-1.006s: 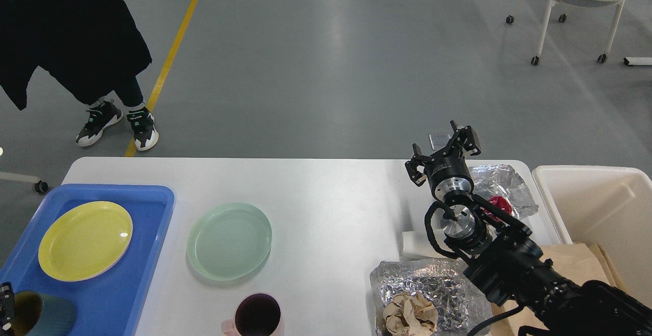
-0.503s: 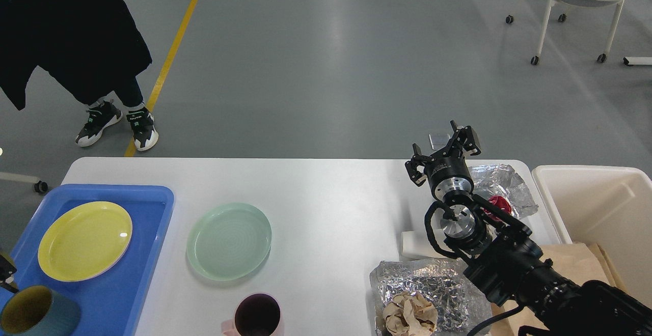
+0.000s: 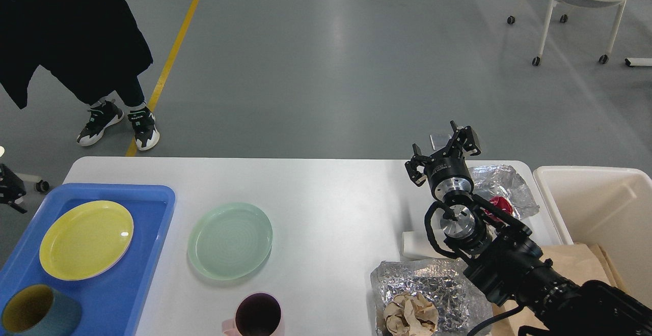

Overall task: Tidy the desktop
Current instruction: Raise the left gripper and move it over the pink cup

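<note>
The white desktop (image 3: 326, 188) carries a pale green plate (image 3: 230, 241), a pink mug (image 3: 257, 315) at the front edge, and crumpled foil (image 3: 448, 287) holding a ball of brown paper (image 3: 410, 313). More foil (image 3: 504, 180) with a red item (image 3: 500, 204) lies at the far right corner. My right gripper (image 3: 444, 147) hangs open above the table's far edge, beside that foil, holding nothing. My left gripper (image 3: 10, 191) shows small and dark at the left edge, off the tray's far corner.
A blue tray (image 3: 147, 234) on the left holds a yellow plate (image 3: 86, 239) and a teal cup (image 3: 38, 318). A cream bin (image 3: 601, 208) stands right of the table, brown paper (image 3: 575, 262) at its foot. A white block (image 3: 413, 244) lies by my right arm. A person stands far left.
My left gripper has drawn up and away from the teal cup, which now stands alone in the tray's near corner. The right arm has not moved.
</note>
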Action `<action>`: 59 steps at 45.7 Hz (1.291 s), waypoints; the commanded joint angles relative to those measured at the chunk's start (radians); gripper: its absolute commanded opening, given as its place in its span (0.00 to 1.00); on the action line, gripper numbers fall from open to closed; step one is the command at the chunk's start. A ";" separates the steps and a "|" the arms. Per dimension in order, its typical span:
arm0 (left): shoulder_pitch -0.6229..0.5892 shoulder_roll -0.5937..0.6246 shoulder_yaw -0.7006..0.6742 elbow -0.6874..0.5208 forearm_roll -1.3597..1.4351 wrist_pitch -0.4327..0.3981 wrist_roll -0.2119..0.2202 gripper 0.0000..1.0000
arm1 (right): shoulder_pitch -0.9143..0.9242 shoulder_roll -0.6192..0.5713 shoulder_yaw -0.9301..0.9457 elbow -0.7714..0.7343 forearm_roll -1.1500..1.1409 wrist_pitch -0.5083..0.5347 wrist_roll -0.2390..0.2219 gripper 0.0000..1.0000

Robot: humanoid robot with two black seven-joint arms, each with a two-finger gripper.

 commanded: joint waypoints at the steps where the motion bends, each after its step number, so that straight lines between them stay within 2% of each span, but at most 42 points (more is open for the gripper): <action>1: -0.080 -0.150 0.072 -0.011 0.000 0.000 -0.001 0.82 | 0.000 0.000 0.000 0.000 0.000 0.000 0.000 1.00; 7: -0.137 -0.311 0.071 -0.029 -0.002 0.000 -0.006 0.92 | 0.000 0.000 0.000 0.000 0.000 0.000 0.000 1.00; 13: -0.220 -0.444 0.058 -0.086 -0.003 0.000 -0.008 0.94 | 0.000 0.000 0.000 0.000 0.000 0.000 0.000 1.00; 26: -0.309 -0.547 0.046 -0.094 -0.005 0.000 -0.012 0.94 | 0.000 0.000 0.000 0.000 0.000 0.000 0.000 1.00; 35: -0.261 -0.573 -0.006 -0.097 -0.005 0.000 -0.006 0.94 | 0.000 0.000 0.000 0.000 0.000 0.000 0.000 1.00; 52: -0.152 -0.757 -0.083 -0.103 -0.009 0.000 -0.015 0.94 | 0.000 0.000 0.000 0.000 0.000 0.000 0.000 1.00; 59: -0.149 -0.806 -0.104 -0.190 -0.009 0.000 -0.009 0.94 | 0.000 0.000 0.000 0.000 0.000 0.000 0.000 1.00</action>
